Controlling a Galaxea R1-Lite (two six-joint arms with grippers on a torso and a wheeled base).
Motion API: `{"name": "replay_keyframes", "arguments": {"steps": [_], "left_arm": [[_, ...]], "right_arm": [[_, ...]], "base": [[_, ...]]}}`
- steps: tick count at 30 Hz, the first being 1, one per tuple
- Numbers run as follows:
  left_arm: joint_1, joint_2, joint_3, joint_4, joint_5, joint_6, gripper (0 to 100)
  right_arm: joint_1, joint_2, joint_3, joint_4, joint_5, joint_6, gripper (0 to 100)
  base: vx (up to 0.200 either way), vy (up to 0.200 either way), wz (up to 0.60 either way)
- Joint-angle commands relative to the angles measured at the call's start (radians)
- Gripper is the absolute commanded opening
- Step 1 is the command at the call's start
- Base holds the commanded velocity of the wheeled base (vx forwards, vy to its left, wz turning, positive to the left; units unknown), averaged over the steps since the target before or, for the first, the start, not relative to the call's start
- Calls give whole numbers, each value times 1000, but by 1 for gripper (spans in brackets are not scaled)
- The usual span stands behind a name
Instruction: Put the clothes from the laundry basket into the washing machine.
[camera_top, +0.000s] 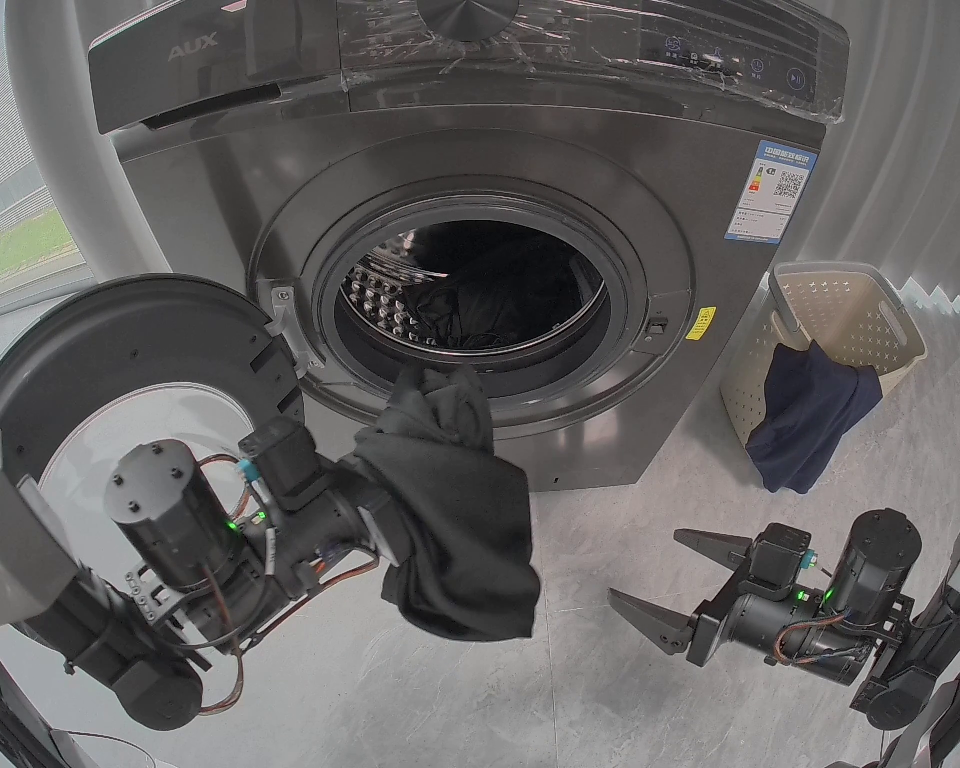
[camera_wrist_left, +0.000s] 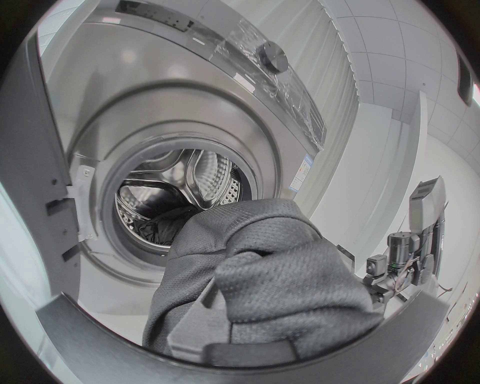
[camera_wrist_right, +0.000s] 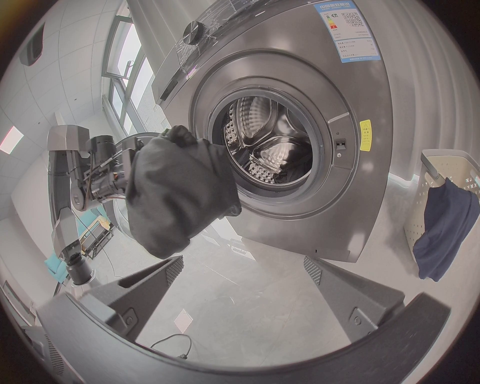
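The grey front-loading washing machine stands with its round door swung wide to the left. Dark clothes lie inside the drum. My left gripper is shut on a black garment, holding it just below the lower rim of the drum opening; the cloth drapes over the fingers and hangs down. In the left wrist view the black garment covers the gripper. My right gripper hovers open and empty above the floor, right of the machine's front. A navy garment hangs over the beige laundry basket.
The laundry basket stands on the grey floor against the machine's right side, near a white curtain. The open door takes up the space left of the drum. Bare floor lies between the two arms.
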Motion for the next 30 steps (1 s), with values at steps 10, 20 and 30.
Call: {"name": "replay_keyframes", "arguments": {"steps": [10,20,30], "left_arm": [[17,-169,160,1,2,-32,0],[58,-121,205,-1,-18,-21,0],[41,-121,216,-1,-18,-2,0]], "right_arm": [[-107,45,-162,-8,-84,11,100],[-110,36,-184,-10,-104,21,100],[-96,36,-173,-10,-129,24,100]], "base": [[0,0,0],[0,0,0],[200,0,0]]}}
